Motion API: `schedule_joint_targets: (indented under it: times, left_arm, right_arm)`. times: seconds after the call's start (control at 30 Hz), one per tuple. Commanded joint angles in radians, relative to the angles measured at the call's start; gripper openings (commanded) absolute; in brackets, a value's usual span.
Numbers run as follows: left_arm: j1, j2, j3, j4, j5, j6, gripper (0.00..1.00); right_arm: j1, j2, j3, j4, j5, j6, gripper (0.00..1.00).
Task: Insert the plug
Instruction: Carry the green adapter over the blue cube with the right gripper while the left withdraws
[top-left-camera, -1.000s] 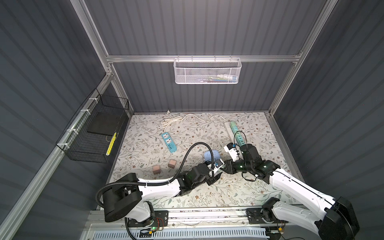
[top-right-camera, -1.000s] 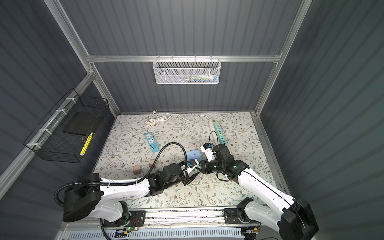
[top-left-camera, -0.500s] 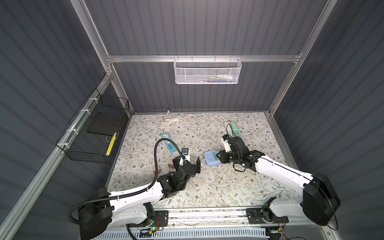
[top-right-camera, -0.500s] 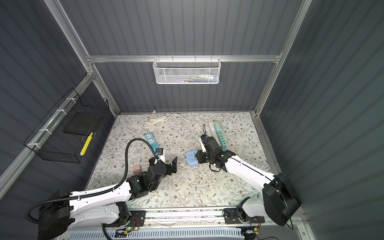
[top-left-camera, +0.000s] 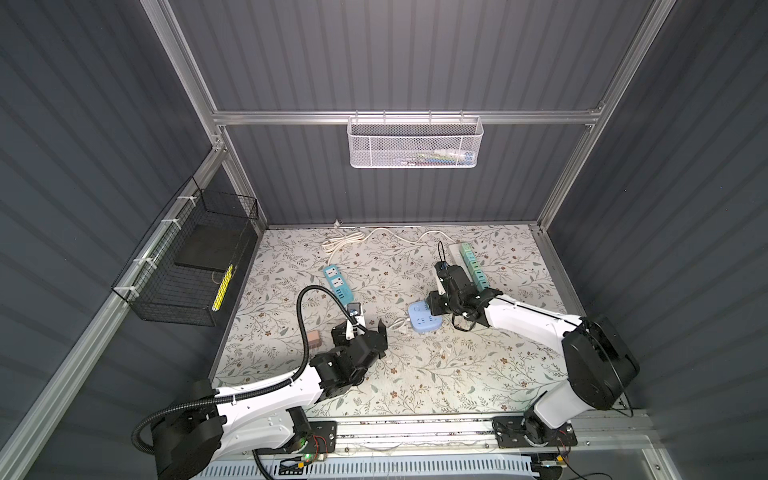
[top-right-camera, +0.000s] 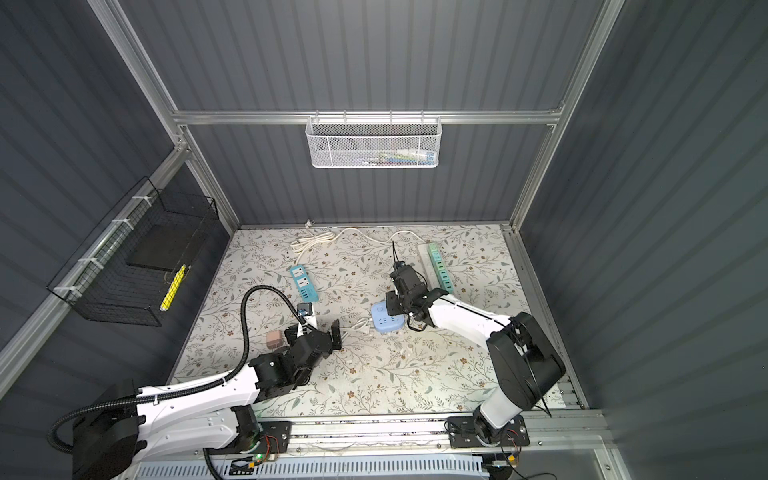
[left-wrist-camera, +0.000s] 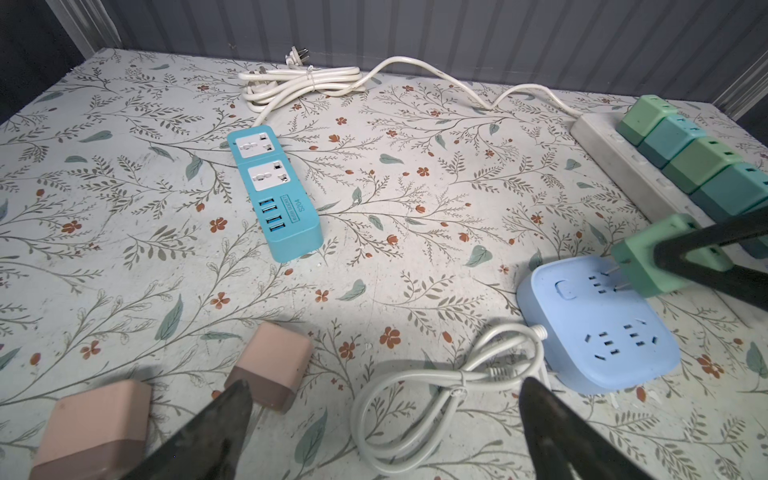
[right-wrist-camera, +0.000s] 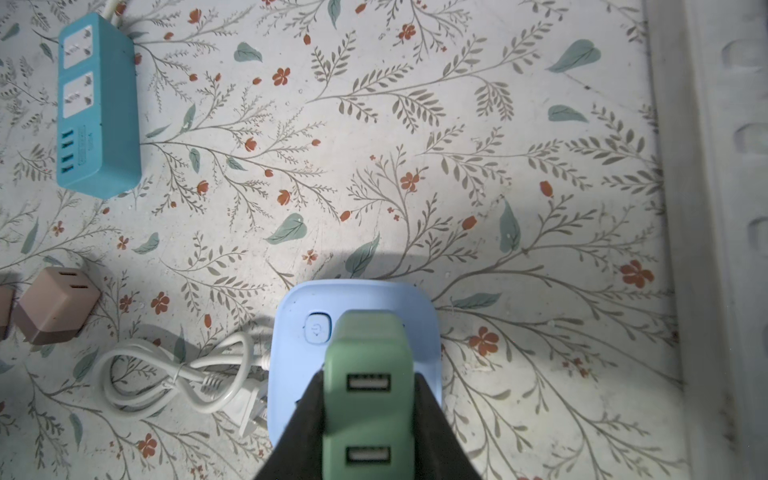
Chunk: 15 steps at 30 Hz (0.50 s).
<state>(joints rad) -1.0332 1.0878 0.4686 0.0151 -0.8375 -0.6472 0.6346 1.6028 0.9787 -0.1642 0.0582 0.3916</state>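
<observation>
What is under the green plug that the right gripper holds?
The light blue socket block. The green plug points two prongs at slots beside the block's button; whether the tips are in is hidden.

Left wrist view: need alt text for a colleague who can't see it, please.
A green plug, pinched in the right gripper, tilts over a pale blue socket block, prongs exposed at the slots, not seated. The left gripper hangs open in the foreground over a coiled white cable, near two pink adapters.
</observation>
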Motion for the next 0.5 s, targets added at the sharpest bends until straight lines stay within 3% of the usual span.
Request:
schedule_joint_targets:
  times: [0.0,0.47]
  left_arm:
    - [0.013,-0.024,-0.021,0.014,-0.002,0.024,1.00]
    - [0.042,-0.086,-0.069,0.050,0.024,0.065,1.00]
  right_arm:
    - [0.011,0.016,0.029,-0.016,0.028,-0.014,0.18]
    - [0.033,0.079,0.064,-0.044,0.094,-0.030,0.18]
